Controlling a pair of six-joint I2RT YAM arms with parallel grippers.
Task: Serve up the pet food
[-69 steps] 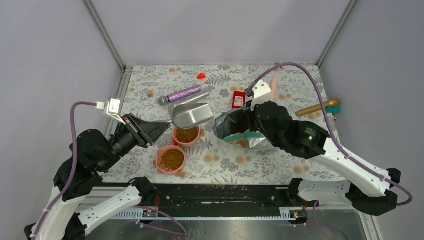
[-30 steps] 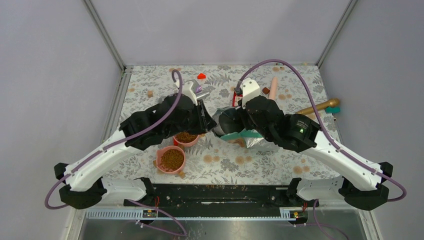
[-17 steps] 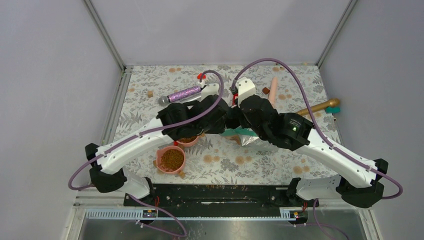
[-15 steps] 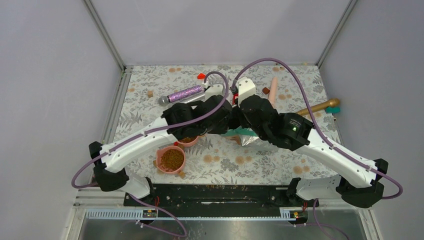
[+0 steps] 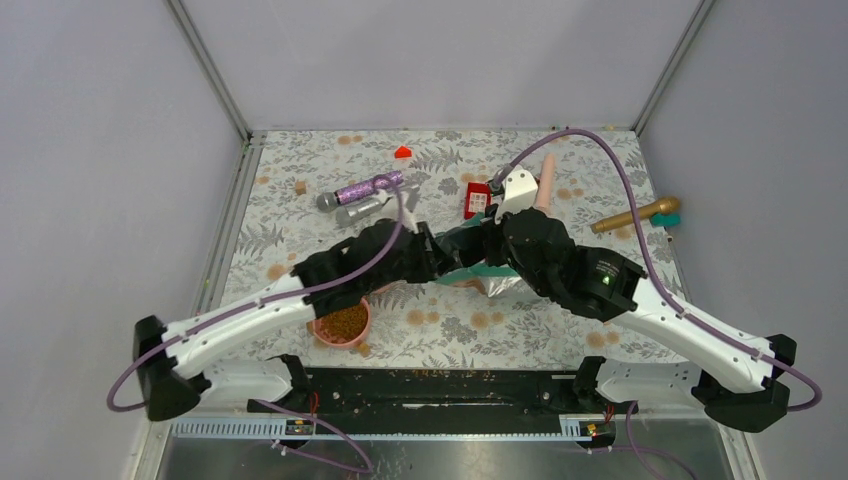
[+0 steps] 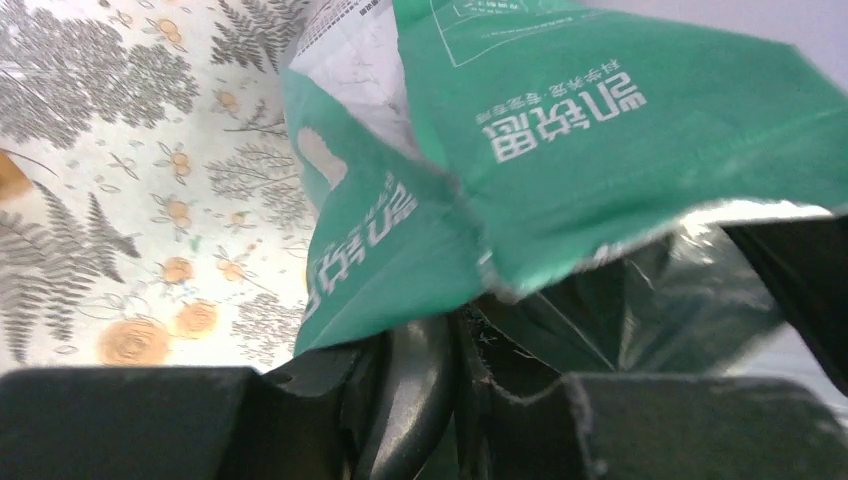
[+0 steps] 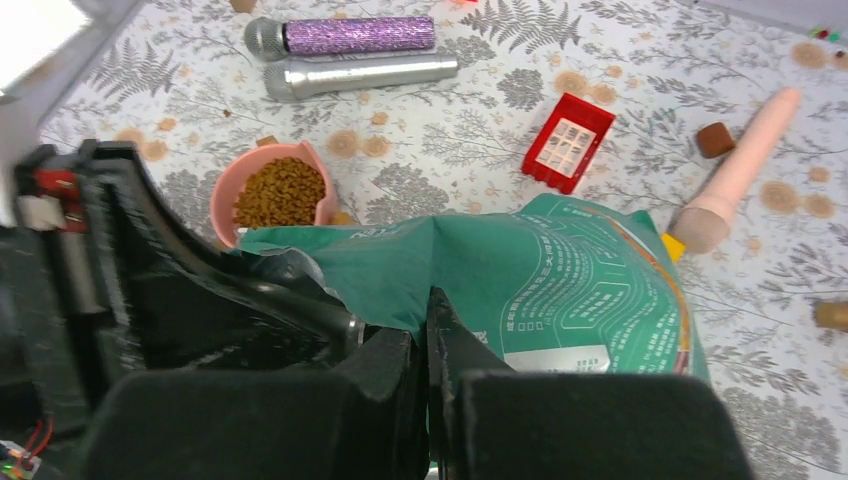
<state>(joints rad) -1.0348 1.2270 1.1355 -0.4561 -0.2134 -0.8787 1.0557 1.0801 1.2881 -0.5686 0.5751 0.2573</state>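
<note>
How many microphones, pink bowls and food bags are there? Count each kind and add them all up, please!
microphones: 4, a purple one, a silver one, a pink one and a gold one
pink bowls: 2, one by the left arm, one in the right wrist view, both holding kibble
food bag: 1
total: 7

The pouch point(image 7: 590, 290) is held up mid-table point(image 5: 560, 320), a bowl point(image 7: 272, 200) sitting just left of it, another bowl point(image 5: 343, 322) nearer the front. Microphones point(image 7: 350, 36) and a block point(image 7: 566, 142) are lying behind them.
</note>
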